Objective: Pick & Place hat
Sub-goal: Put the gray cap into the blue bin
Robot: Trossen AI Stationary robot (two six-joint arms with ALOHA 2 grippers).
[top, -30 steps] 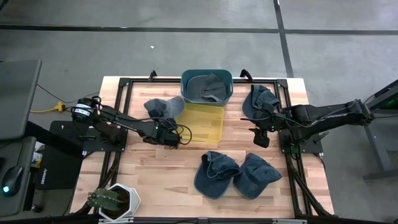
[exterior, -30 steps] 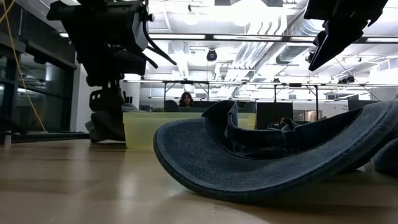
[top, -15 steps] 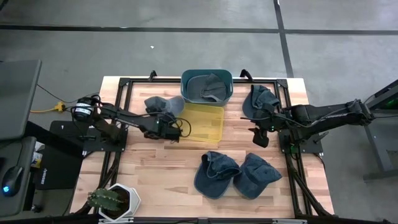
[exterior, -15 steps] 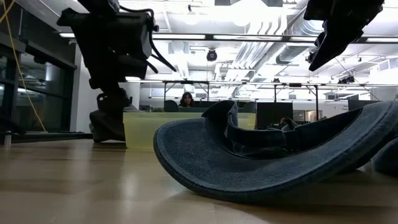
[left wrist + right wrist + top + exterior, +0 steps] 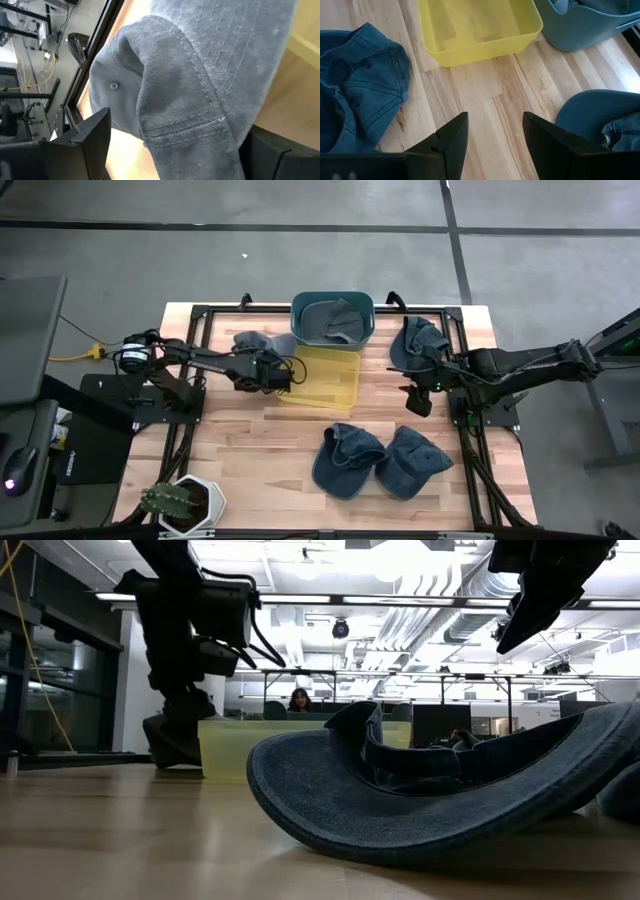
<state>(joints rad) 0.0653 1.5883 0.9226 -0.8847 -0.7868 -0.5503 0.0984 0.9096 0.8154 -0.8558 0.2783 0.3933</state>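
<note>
Nearest, at the table's [image 5: 250, 445] front-left corner, stands a potted cactus [image 5: 170, 502]. Two blue hats [image 5: 349, 459] lie side by side toward the front edge, right of centre. Mid-table, the right end effector [image 5: 419, 401] hangs over bare wood near the right edge, fingers [image 5: 449, 140] parted and empty. Another blue hat [image 5: 419, 342] lies beside that arm at the back right. Left of centre, the left end effector [image 5: 272, 372] sits at the yellow tray's [image 5: 328, 377] left side, fingers spread wide around a grey hat [image 5: 200, 75]. At the back edge, a blue bin [image 5: 332, 317] holds another hat.
</note>
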